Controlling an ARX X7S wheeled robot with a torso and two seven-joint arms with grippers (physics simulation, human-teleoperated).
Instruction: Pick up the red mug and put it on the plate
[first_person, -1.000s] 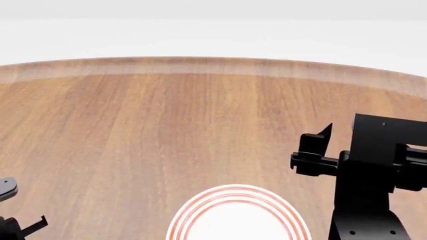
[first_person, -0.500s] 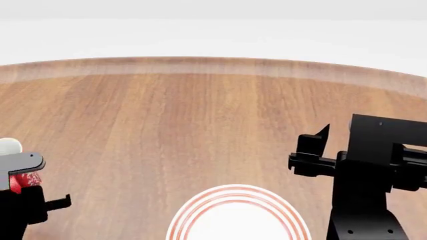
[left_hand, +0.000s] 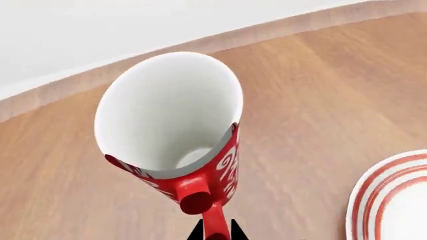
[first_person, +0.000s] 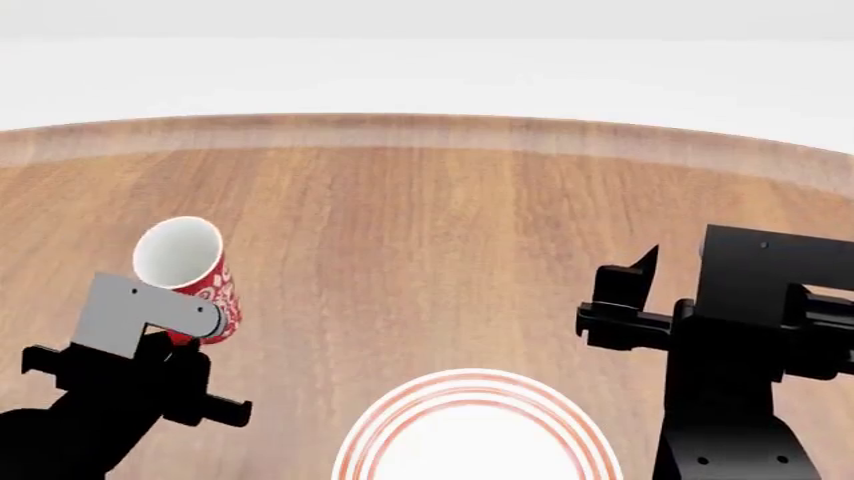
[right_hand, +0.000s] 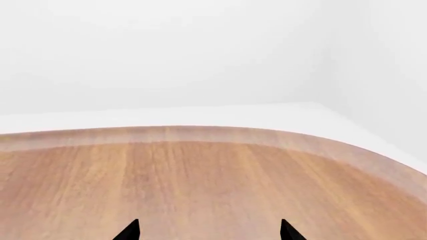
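The red mug (first_person: 200, 275) with its white swirl pattern hangs above the table at the left of the head view, tilted with its white inside facing up and away. My left gripper (left_hand: 215, 231) is shut on the mug's red handle (left_hand: 212, 220); the mug (left_hand: 180, 150) fills the left wrist view. The plate (first_person: 474, 435), white with red rings, lies at the near middle of the table, to the right of the mug; its rim (left_hand: 387, 200) shows in the left wrist view. My right gripper (right_hand: 209, 231) stands open and holds nothing, off to the right of the plate.
The round wooden table (first_person: 427, 210) stretches ahead to its far curved edge (first_person: 427, 125), with white floor beyond. My right arm (first_person: 734, 350) stands over the table's right side.
My left arm has risen and moved right into view, carrying the red mug up toward the table's middle. The right arm has barely moved.
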